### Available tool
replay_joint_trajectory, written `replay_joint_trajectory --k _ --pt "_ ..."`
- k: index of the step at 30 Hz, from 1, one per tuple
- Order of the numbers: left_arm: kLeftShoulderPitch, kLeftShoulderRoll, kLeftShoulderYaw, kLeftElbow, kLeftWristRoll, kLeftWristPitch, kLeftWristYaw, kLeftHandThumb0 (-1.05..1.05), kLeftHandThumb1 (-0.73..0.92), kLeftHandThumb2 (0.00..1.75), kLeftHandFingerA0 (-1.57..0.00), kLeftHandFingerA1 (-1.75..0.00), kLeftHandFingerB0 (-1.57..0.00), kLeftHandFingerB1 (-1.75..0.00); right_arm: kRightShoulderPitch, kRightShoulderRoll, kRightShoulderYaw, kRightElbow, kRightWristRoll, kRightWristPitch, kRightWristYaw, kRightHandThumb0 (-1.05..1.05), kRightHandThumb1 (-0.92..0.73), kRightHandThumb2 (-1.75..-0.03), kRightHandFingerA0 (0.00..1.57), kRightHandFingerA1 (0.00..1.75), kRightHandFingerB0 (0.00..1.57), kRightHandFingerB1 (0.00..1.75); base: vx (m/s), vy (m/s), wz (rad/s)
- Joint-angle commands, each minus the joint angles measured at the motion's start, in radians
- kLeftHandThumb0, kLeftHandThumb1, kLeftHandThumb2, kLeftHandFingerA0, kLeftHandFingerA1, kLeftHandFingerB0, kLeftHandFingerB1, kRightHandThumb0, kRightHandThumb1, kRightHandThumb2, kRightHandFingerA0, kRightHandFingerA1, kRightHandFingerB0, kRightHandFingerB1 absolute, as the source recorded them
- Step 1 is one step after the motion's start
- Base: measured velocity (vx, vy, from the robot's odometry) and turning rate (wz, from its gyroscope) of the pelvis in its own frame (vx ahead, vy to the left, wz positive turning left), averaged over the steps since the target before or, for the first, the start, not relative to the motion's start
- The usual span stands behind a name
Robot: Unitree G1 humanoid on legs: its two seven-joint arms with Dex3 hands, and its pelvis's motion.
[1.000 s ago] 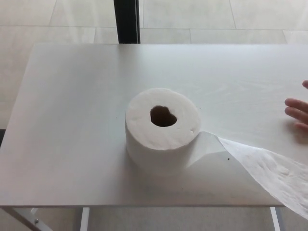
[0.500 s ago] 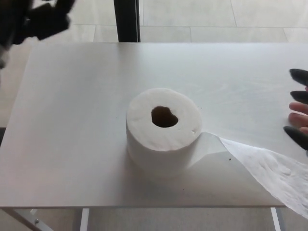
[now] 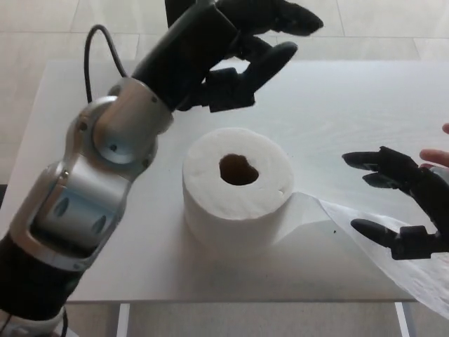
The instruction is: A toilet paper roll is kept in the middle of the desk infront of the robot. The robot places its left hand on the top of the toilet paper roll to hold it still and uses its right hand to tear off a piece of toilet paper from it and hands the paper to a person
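A white toilet paper roll (image 3: 238, 188) stands upright in the middle of the white desk (image 3: 105, 98), hole facing up. Its loose tail (image 3: 382, 242) runs right and hangs over the desk's front right edge. My left hand (image 3: 242, 53) hovers open above and behind the roll, fingers spread, not touching it. Right of the roll, my right hand (image 3: 400, 203) is open just above the tail, with nothing between its fingers.
A person's fingers (image 3: 438, 151) show at the right edge behind my right hand. A dark vertical post (image 3: 179, 14) stands behind the desk. Pale tiled floor (image 3: 379, 24) lies beyond it.
My left arm has swung in from the upper left corner to above the roll. My right hand has come further in from the right edge, toward the tail.
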Motion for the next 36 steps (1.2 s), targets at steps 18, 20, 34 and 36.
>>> replay_joint_trajectory --k 18,20,34,36 --pt "0.097 0.174 -0.344 0.205 0.554 -0.120 0.185 -0.59 0.75 0.63 -0.69 -0.53 -0.57 -0.44 -0.035 -0.007 0.044 0.005 -0.228 0.067 -0.027 -0.73 -0.70 -0.61 0.27 0.66 0.39 0.47 0.00 0.000 0.00" --pt "0.096 0.162 -0.354 0.238 0.561 -0.132 0.213 -0.59 0.74 0.63 -0.69 -0.54 -0.58 -0.45 -0.030 -0.007 0.046 -0.005 -0.232 0.072 -0.018 -0.72 -0.71 -0.62 0.26 0.65 0.39 0.47 0.00 0.000 0.00" --pt "0.080 0.060 -0.432 0.451 0.646 -0.170 0.396 -0.56 0.73 0.62 -0.69 -0.58 -0.63 -0.47 -0.057 0.010 0.122 -0.034 -0.330 0.223 0.047 -0.79 -0.72 -0.62 0.14 0.68 0.24 0.48 0.00 0.000 0.00" --pt "0.082 0.050 -0.428 0.463 0.654 -0.178 0.415 -0.56 0.72 0.62 -0.70 -0.59 -0.64 -0.47 -0.066 0.011 0.140 -0.040 -0.346 0.259 0.061 -0.80 -0.55 -0.93 0.12 0.63 0.17 0.53 0.00 0.000 0.00"
